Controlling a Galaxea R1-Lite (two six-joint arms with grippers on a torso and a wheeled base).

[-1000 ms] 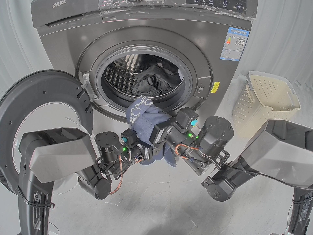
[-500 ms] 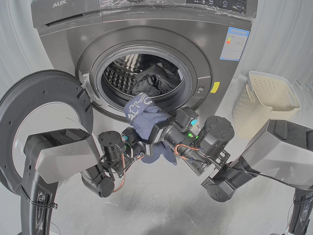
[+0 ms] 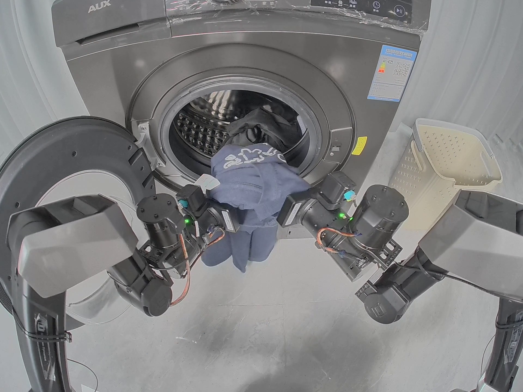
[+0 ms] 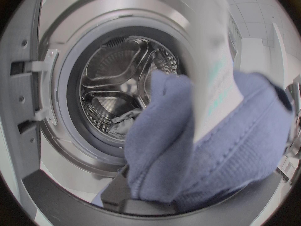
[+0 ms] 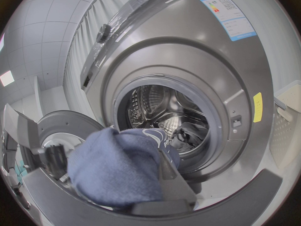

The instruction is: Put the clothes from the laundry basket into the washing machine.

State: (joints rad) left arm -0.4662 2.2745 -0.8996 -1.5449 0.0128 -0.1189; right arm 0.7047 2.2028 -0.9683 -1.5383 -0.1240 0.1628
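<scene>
A blue garment (image 3: 253,181) with a white print hangs between my two grippers at the lower lip of the washing machine's round opening (image 3: 239,132). My left gripper (image 3: 231,221) is shut on its left side and my right gripper (image 3: 277,209) on its right; cloth covers the fingertips. The garment's upper part rests at the opening's edge and its lower part dangles toward the floor. In the left wrist view the blue cloth (image 4: 188,160) and a white tag (image 4: 216,88) lie over a dark finger (image 4: 125,200). Dark clothes (image 3: 261,129) lie inside the drum.
The machine's door (image 3: 71,153) stands swung open at the left, close to my left arm. A cream laundry basket (image 3: 452,159) stands on the floor to the right of the machine, showing no clothes inside. Grey floor lies below.
My left gripper rose and both grippers moved toward the opening, spreading apart. The blue garment went from a bunched lump below the opening to spread across its lower lip.
</scene>
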